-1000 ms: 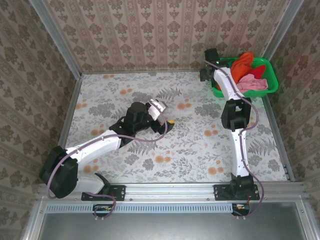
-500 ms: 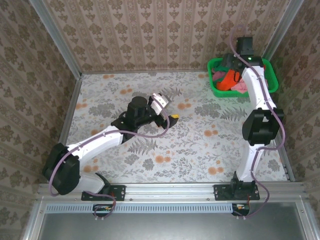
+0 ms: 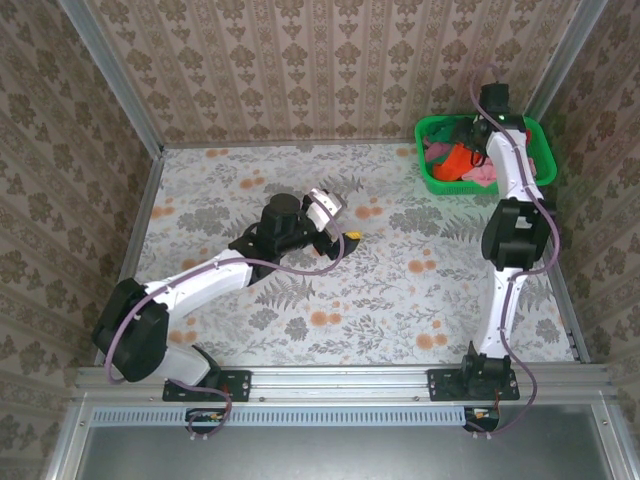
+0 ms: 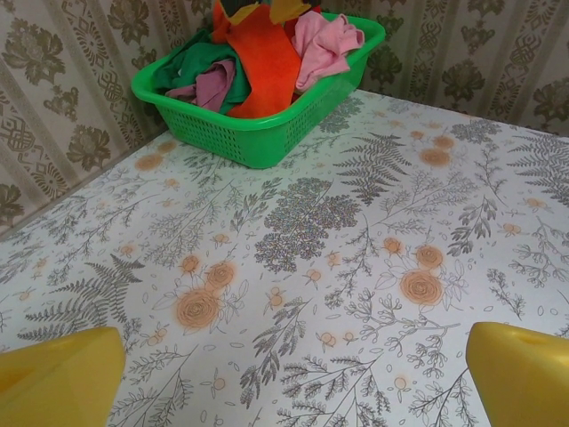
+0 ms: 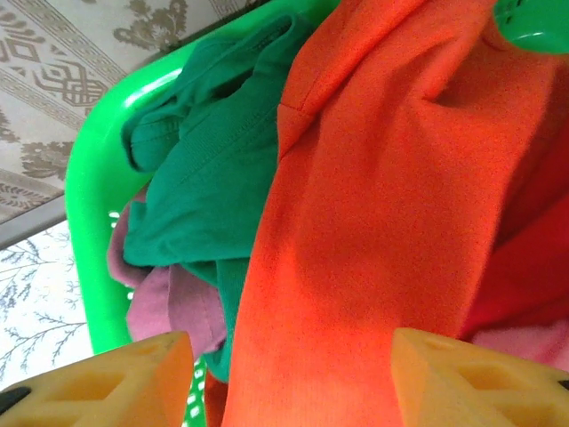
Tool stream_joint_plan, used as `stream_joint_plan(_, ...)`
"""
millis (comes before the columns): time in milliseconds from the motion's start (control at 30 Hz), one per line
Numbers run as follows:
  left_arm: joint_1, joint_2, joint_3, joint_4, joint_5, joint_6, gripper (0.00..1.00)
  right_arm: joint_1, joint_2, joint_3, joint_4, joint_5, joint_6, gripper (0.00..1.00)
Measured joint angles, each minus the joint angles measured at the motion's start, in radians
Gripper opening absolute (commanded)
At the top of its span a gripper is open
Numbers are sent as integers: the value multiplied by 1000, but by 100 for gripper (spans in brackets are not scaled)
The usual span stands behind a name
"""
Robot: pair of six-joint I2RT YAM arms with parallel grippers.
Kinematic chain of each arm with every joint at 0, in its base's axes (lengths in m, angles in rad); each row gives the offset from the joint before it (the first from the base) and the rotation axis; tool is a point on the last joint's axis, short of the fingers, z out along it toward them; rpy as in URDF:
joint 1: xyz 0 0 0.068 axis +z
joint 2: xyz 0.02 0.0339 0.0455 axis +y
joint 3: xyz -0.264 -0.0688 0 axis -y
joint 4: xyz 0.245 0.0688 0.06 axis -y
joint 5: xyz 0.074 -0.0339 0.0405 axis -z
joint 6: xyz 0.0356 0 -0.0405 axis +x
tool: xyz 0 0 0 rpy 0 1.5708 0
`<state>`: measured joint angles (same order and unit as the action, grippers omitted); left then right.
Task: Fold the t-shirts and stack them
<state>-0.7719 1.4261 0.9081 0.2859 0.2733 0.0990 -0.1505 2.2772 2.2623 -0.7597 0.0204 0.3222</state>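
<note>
The t-shirts (image 4: 267, 53) lie heaped in the green mesh basket (image 4: 258, 147) at the far right corner of the bench (image 4: 356, 267). The right fingers (image 5: 116, 378) stand partly apart just over the orange t-shirt (image 5: 382, 205), gripping nothing. The left fingers (image 4: 62, 374) gape wide, empty. The cloth looks light, limp and tangled, so pinching a raised fold should free one. No writing is legible.

the table (image 3: 400, 300) has a pale top printed with ferns and orange blossoms. a green mesh basket (image 4: 253, 140) sits in its far right corner.
</note>
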Motion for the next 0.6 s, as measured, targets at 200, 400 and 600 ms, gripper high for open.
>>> stream_joint_plan(200,0,1,0,6,-6,0,100,1,65,82,-64,28,-10,59)
stream_joint_plan(400,0,1,0,7,-10,0,100,1,82,98,-97,57,-22,52)
stream_joint_plan(600,0,1,0,7,-11,0,100,1,126,100,-116,62,-15,0)
